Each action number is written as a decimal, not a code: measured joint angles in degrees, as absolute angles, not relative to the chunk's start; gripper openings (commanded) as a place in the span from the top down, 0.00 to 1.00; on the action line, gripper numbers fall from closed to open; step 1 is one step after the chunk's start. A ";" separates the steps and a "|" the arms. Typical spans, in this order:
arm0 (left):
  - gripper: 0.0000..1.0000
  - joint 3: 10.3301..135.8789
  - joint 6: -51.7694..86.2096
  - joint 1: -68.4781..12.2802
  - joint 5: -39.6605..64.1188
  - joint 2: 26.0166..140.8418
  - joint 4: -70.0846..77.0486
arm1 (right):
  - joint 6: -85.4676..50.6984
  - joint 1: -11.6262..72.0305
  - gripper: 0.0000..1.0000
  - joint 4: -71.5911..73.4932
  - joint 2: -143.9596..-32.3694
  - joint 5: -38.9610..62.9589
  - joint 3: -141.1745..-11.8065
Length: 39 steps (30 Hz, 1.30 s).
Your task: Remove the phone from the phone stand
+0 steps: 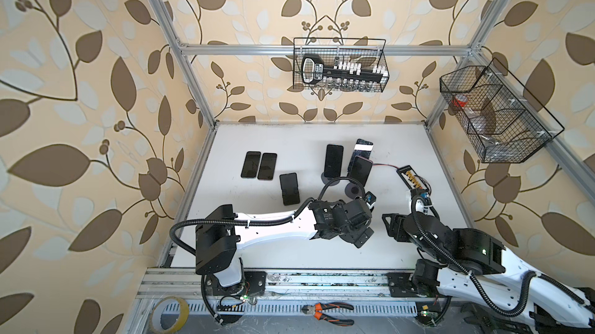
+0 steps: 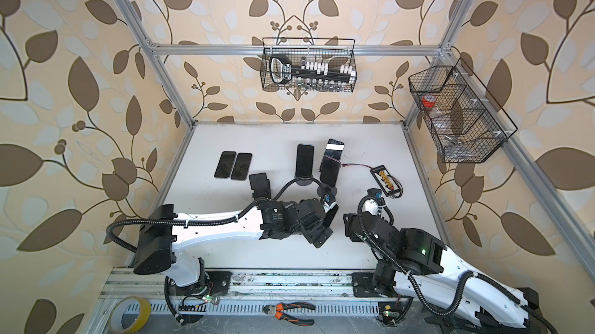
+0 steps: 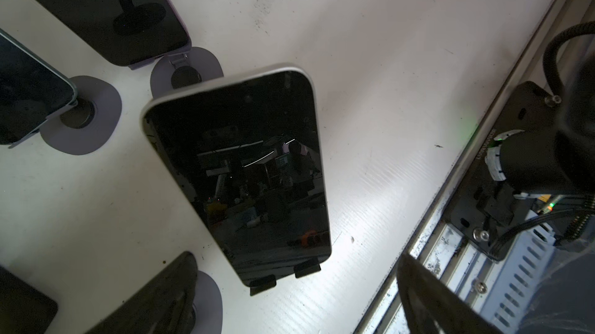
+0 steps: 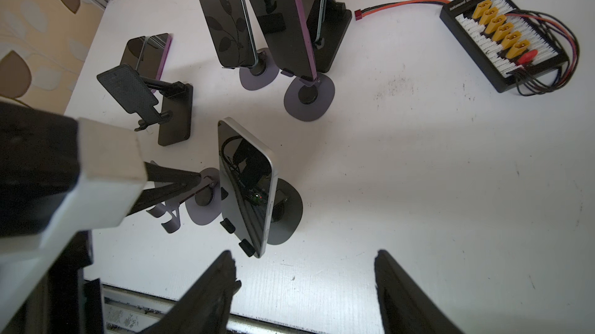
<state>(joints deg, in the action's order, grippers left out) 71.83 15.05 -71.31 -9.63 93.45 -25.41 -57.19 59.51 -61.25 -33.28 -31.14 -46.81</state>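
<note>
- The phone (image 3: 244, 171) is seated in the phone stand (image 4: 288, 219), mid-frame (nothing grasped or lifted yet).
- The left pincer (image 3: 296, 256) and right pincer (image 4: 302, 253) are spread, empty.

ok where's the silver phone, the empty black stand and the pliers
silver phone (image 3: 238, 171): left wrist view, middle of its dark screen
empty black stand (image 4: 127, 89): right wrist view, its tilted back plate
pliers (image 1: 317, 311): in a top view, where the handles meet
</note>
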 measured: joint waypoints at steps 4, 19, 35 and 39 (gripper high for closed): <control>0.01 71.83 15.25 -71.33 -10.11 93.45 -25.34 | -57.28 59.51 0.31 -61.25 -33.28 -31.14 -46.78; 0.01 71.79 16.51 -71.33 -13.93 93.47 -24.51 | -57.65 59.51 0.31 -61.21 -33.63 -31.35 -46.26; 0.01 76.36 21.06 -71.33 -15.57 99.57 -26.35 | -57.65 59.51 0.31 -60.23 -34.26 -31.22 -45.69; 0.01 77.32 21.74 -71.33 -16.51 100.38 -26.96 | -57.65 59.51 0.31 -60.16 -34.33 -31.05 -45.69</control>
